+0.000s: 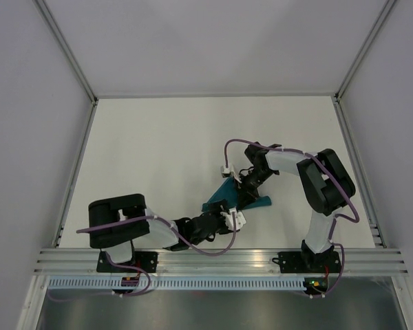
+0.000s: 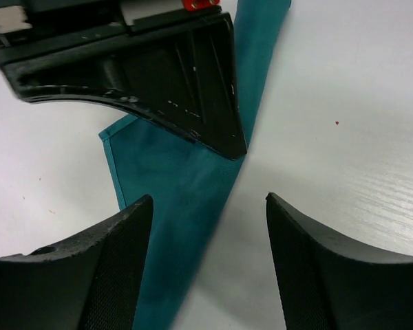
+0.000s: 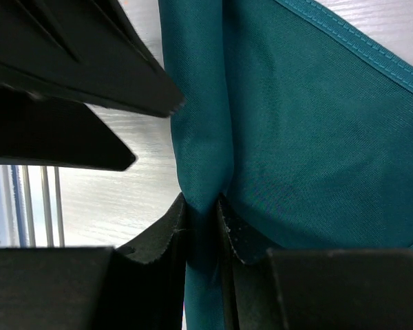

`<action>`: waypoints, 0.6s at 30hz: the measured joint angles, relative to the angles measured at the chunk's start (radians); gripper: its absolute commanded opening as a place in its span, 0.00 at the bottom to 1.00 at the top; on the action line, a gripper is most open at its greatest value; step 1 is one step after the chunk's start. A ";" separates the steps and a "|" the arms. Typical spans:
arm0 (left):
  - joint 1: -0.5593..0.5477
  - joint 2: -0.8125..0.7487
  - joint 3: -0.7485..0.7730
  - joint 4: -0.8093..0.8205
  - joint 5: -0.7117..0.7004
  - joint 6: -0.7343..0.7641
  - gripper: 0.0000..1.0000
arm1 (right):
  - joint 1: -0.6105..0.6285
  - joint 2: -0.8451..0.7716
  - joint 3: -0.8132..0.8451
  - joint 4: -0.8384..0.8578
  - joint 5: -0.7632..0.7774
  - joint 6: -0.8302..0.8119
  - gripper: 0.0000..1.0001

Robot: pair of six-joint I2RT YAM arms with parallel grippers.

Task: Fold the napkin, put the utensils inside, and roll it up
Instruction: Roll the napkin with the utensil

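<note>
Napkin [image 1: 225,191]: on table [image 1: 158,151], at 5 o'clock from its centre.
Left gripper [image 2: 208,199]: jaws apart, empty, over the napkin's 7 o'clock end.
Right gripper [image 3: 201,203]: pinching a napkin fold.

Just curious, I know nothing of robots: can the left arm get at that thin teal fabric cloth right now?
Probably yes. The left gripper hangs open right over the thin teal fabric napkin, nothing between them; the right gripper, pinching a fold nearby, may crowd it.
</note>
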State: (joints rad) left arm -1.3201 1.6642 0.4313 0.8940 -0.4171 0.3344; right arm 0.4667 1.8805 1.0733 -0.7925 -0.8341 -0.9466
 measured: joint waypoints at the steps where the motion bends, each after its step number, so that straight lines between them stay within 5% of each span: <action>1: -0.002 0.024 0.009 0.004 0.000 0.016 0.75 | -0.002 0.003 0.000 -0.007 -0.005 0.000 0.14; 9: -0.002 0.182 0.076 0.125 -0.008 0.121 0.77 | -0.004 0.026 0.008 -0.063 -0.025 0.000 0.14; 18: 0.022 0.181 0.106 0.053 0.089 0.114 0.49 | -0.005 0.040 0.012 -0.100 -0.033 0.000 0.14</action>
State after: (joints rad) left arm -1.2980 1.8450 0.5373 0.9474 -0.3286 0.4484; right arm 0.4614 1.9202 1.0855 -0.8921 -0.8673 -0.9466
